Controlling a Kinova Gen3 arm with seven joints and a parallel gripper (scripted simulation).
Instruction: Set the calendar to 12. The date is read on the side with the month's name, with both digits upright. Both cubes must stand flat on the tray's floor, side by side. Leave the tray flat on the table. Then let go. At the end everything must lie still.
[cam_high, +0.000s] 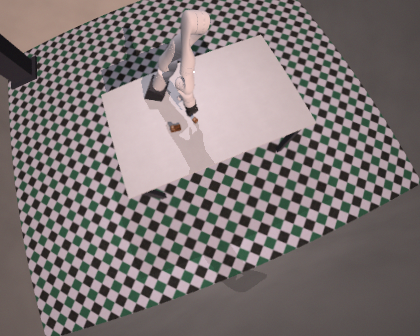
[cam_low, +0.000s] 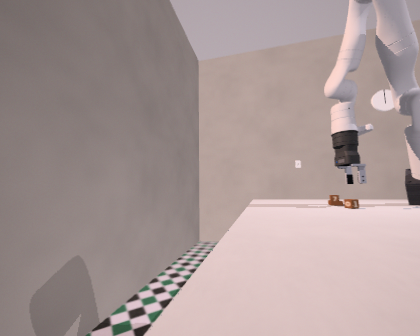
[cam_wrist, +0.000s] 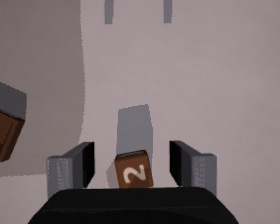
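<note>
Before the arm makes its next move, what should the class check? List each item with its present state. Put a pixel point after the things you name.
1. Black-and-grey two-finger gripper (cam_low: 355, 181) (cam_wrist: 132, 157) open: ok.
2. Small brown cube with a white 2 on top (cam_high: 195, 120) (cam_low: 351, 203) (cam_wrist: 134, 171) lying between the finger lines in the wrist view: ok.
3. That cube in the brown tray (cam_high: 176, 126) (cam_low: 333, 203) (cam_wrist: 6, 135): not ok, it sits outside.
4. Tray flat on the white table (cam_high: 240, 90) (cam_low: 300, 270) (cam_wrist: 200, 75): cannot tell.

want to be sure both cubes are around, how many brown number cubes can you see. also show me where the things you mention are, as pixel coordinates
2: one brown wooden-looking cube (cam_high: 195, 120) (cam_low: 351, 203) (cam_wrist: 134, 170) below the open gripper (cam_high: 192, 111) (cam_low: 356, 181) (cam_wrist: 132, 157), another (cam_low: 334, 198) in the brown tray (cam_high: 177, 129).
</note>
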